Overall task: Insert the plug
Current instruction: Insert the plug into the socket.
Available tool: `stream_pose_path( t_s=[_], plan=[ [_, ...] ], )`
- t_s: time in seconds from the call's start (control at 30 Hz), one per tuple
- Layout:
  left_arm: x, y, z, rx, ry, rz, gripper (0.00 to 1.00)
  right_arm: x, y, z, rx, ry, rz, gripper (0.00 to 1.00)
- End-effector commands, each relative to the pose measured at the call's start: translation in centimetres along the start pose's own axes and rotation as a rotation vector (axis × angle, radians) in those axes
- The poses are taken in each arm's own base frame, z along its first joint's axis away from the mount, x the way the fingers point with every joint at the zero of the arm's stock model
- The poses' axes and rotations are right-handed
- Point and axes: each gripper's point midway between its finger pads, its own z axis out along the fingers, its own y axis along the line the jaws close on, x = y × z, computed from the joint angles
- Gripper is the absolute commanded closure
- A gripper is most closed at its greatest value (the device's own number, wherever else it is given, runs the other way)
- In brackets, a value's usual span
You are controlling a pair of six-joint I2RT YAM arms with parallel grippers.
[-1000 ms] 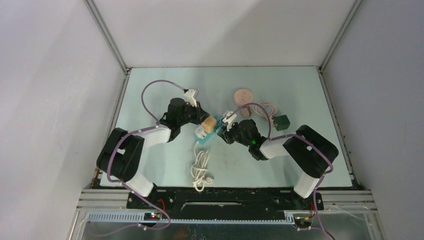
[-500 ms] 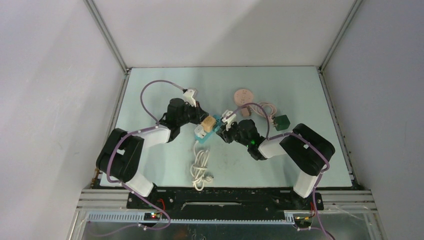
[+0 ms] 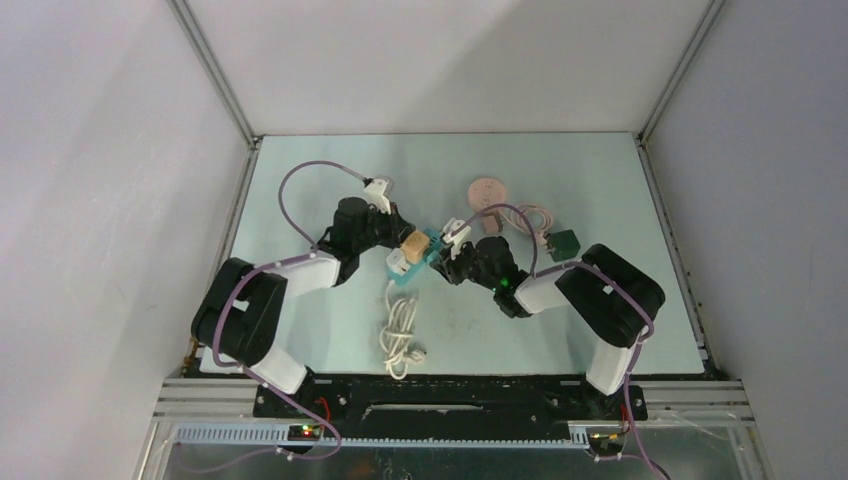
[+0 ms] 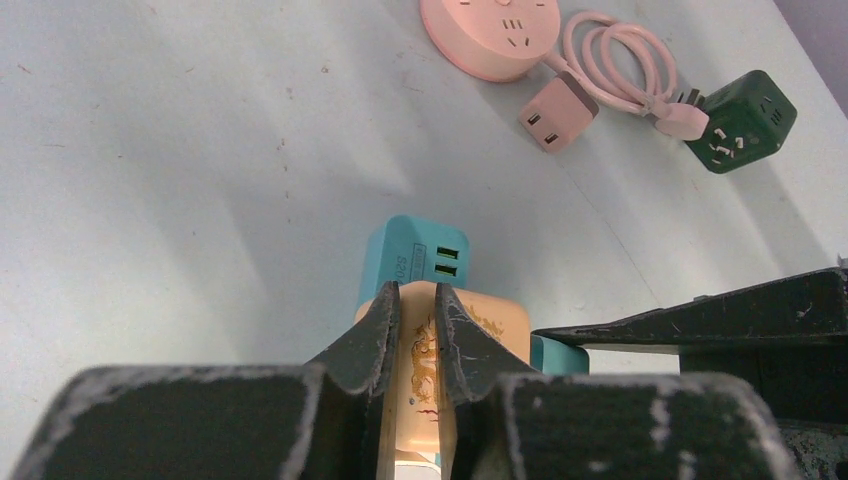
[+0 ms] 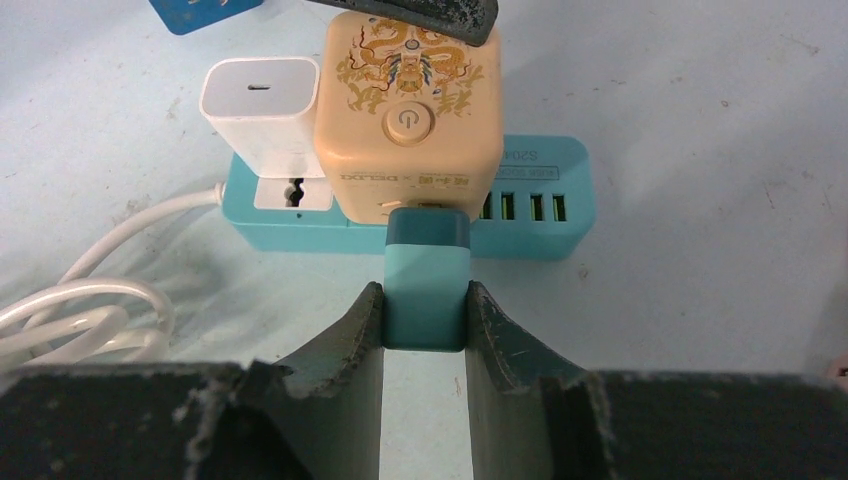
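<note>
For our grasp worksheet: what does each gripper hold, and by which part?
Right gripper: teal plug, pinched by its sides. Left gripper: jaws shut against the patterned face of the beige adapter; a hold cannot be told.

Saw a pink round socket with pink cord coiled — lay just beside a dark green cube socket.

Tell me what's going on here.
The left gripper is shut on the beige adapter, which sits on the teal strip beside a white charger. The right gripper is shut on a teal plug, whose tip is against the adapter's side, just below its power button. Whether the plug is fully in cannot be told.
</note>
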Motion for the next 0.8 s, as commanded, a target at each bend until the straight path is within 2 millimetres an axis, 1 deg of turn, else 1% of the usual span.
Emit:
stream_pose_path(
  t_s=[0.0, 0.07, 0.13, 0.23, 0.3, 0.43, 0.6, 0.7, 0.77],
  plan=[
    [13.2, -1.9, -3.6, 0.065, 0.457, -0.117, 1.00, -7.1, 2.7, 2.2, -0.146, -0.239, -0.051, 1.00],
    [13.2, -2.0, -3.6, 0.070, 0.459, -0.116, 1.00, -7.1, 3.3, 2.3, -0.178, -0.250, -0.055, 1.00],
    [13.2, -2.1, -3.7, 0.072, 0.458, -0.114, 1.00, -7.1, 3.3, 2.5, -0.182, -0.240, -0.047, 1.00],
    [13.2, -2.2, -3.8, 0.077, 0.461, -0.112, 1.00, -6.5, 3.4, 3.0, -0.191, -0.182, -0.049, 1.00],
    [13.2, -2.4, -3.8, 0.082, 0.463, -0.111, 1.00, -6.7, 3.5, 3.0, -0.196, -0.180, -0.052, 1.00],
    [13.5, -2.6, -3.9, 0.088, 0.469, -0.116, 1.00, -7.3, 3.0, 3.1, -0.165, -0.200, -0.038, 1.00],
    [13.5, -2.7, -4.0, 0.091, 0.469, -0.117, 1.00, -7.1, 2.5, 3.8, -0.104, -0.198, -0.025, 1.00],
    [13.6, -2.8, -4.0, 0.091, 0.468, -0.117, 1.00, -7.3, 2.2, 4.0, -0.071, -0.216, -0.002, 1.00],
    [13.6, -2.8, -4.1, 0.092, 0.468, -0.119, 1.00, -7.6, 2.6, 4.1, -0.092, -0.228, -0.010, 1.00]
  ],
)
